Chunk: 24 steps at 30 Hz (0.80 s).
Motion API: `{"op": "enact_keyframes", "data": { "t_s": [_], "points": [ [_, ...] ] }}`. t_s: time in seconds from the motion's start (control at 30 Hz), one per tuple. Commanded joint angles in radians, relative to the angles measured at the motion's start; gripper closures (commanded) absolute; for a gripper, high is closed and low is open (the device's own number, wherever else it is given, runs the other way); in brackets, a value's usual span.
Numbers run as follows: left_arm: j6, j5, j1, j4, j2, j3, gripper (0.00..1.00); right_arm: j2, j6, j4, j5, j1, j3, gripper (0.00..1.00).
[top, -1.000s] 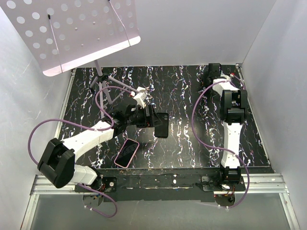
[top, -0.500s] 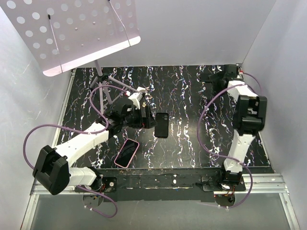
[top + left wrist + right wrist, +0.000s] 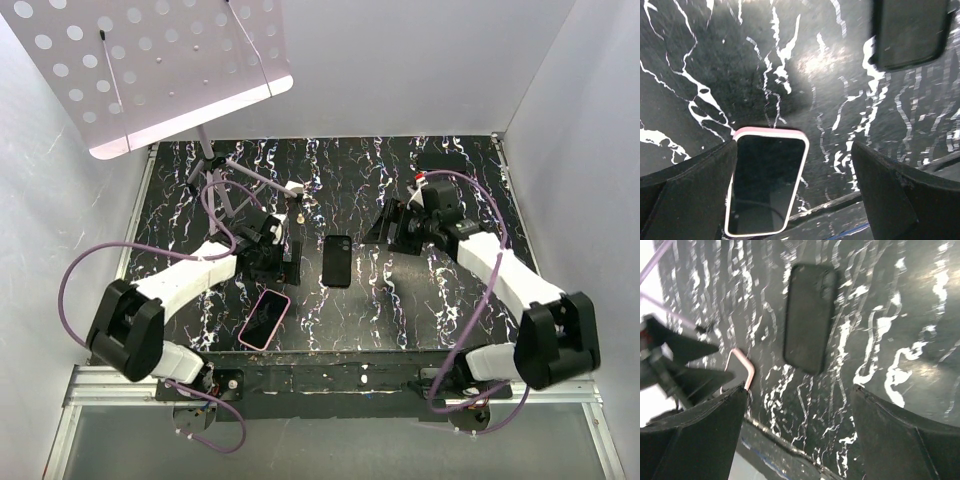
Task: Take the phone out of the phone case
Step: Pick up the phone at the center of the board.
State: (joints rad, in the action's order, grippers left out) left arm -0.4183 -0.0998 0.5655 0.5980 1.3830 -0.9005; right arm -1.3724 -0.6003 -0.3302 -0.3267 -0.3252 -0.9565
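Note:
A phone with a glossy dark screen in a pink case (image 3: 264,318) lies flat near the table's front edge, and also shows in the left wrist view (image 3: 765,185). A matte black slab (image 3: 337,260), phone or case I cannot tell, lies flat at mid-table; it shows in the left wrist view (image 3: 910,30) and the right wrist view (image 3: 809,317). My left gripper (image 3: 288,262) is open and empty, left of the slab and above the pink case (image 3: 795,200). My right gripper (image 3: 386,230) is open and empty, right of the slab (image 3: 800,440).
A white perforated music stand plate (image 3: 150,70) overhangs the back left, its tripod legs (image 3: 225,185) standing on the black marbled table (image 3: 400,310). White walls enclose three sides. The table's front edge (image 3: 350,352) runs just below the pink case.
My left gripper drew back left from the black slab. My right arm swung from the back right corner towards the middle.

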Motion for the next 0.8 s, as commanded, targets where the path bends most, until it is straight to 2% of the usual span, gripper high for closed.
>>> {"op": "enact_keyframes", "data": {
  "t_s": [0.0,0.1,0.3,0.43,0.7,0.77],
  "points": [
    [0.102,0.028,-0.001,0.131,0.050,-0.032,0.02,0.127,0.027,0.130,-0.096,-0.018,0.103,0.11],
    [0.096,0.081,0.001,0.161,0.045,-0.002,0.02,0.167,0.020,0.175,-0.118,-0.018,0.133,0.11],
    [0.073,0.037,0.010,0.175,0.082,0.022,0.02,0.223,0.039,0.181,-0.123,-0.017,0.139,0.11],
    [0.056,0.066,0.010,0.200,0.149,0.006,0.02,0.266,0.045,0.189,-0.129,-0.018,0.154,0.11],
    [0.076,-0.020,0.023,0.191,0.229,0.008,0.02,0.308,0.042,0.201,-0.123,-0.017,0.174,0.11],
    [0.073,-0.020,0.040,0.187,0.251,0.006,0.08,0.311,0.037,0.198,-0.123,-0.015,0.174,0.11]
  ]
}}
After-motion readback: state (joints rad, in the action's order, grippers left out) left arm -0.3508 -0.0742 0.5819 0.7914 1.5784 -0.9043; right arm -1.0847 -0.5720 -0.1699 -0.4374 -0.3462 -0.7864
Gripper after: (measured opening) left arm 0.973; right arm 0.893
